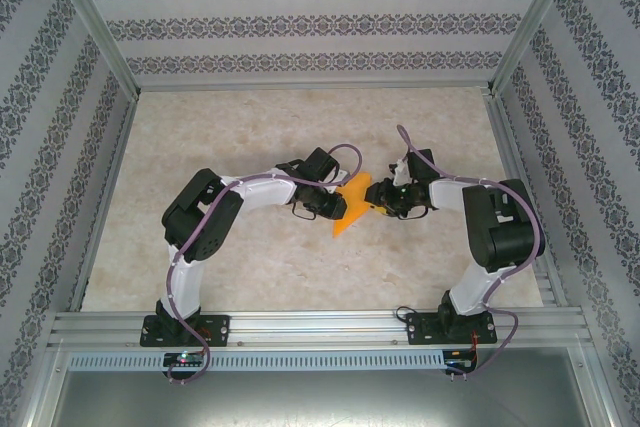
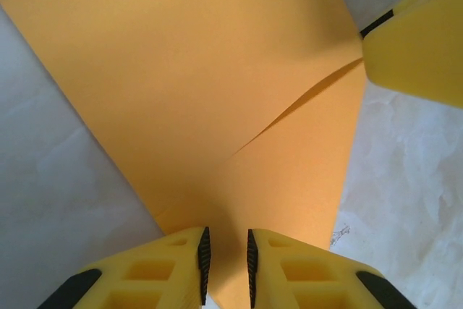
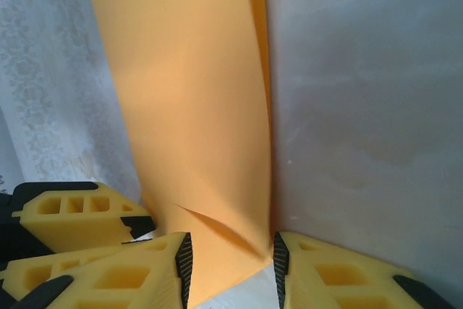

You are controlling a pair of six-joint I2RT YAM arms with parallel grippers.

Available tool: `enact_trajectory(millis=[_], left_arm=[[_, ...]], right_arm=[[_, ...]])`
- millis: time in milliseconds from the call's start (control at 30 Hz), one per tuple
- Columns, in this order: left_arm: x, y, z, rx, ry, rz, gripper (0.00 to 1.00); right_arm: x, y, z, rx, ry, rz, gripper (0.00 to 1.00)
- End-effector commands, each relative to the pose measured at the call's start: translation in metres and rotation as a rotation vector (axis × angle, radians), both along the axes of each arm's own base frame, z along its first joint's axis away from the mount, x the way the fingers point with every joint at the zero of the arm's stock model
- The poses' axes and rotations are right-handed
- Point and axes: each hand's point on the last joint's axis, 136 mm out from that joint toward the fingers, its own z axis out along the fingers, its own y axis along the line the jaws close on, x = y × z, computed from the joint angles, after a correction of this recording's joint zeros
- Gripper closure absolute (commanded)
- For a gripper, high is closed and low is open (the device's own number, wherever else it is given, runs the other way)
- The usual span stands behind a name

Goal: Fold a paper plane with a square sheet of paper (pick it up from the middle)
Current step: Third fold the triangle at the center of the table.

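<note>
The orange sheet of paper [image 1: 350, 211] lies folded on the table's middle, tapering to a point toward the near side. My left gripper [image 1: 337, 205] reaches it from the left and my right gripper [image 1: 377, 201] from the right. In the left wrist view the paper [image 2: 217, 70] shows a slanting flap edge, and its narrow end runs between the left gripper [image 2: 226, 269] pads, which stand a thin gap apart. In the right wrist view the paper [image 3: 195, 106] has its corner between the right gripper [image 3: 231, 269] pads, which stand wide apart, with the paper's right edge at the right pad.
The pale marbled table [image 1: 250, 137] has an aluminium rail [image 1: 320, 325] along its near edge, where both arm bases sit. Patterned walls stand at the back and sides. In each wrist view a yellow finger of the other gripper [image 2: 419, 41] [image 3: 72, 215] shows close by.
</note>
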Motion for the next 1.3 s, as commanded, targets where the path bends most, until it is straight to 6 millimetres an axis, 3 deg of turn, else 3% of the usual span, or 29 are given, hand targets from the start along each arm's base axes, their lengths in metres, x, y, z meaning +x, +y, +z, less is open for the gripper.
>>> enact_trajectory(millis=[0,500,900,1267], left_arm=[[-0.002,0.009,-0.014,0.041,0.030,-0.006,0.76],[-0.006,0.008,-0.007,0.001,0.052,-0.011,0.79],[-0.006,0.006,-0.006,-0.015,0.064,-0.012,0.79],[-0.008,0.006,-0.007,-0.016,0.076,-0.015,0.79]], right_arm=[[0.001,0.010,0.005,0.031,-0.005,0.028,0.64],[0.002,0.022,0.025,0.150,-0.027,0.000,0.65],[-0.019,0.019,0.029,0.139,-0.006,-0.008,0.63],[-0.017,0.019,0.037,0.119,-0.025,-0.012,0.62]])
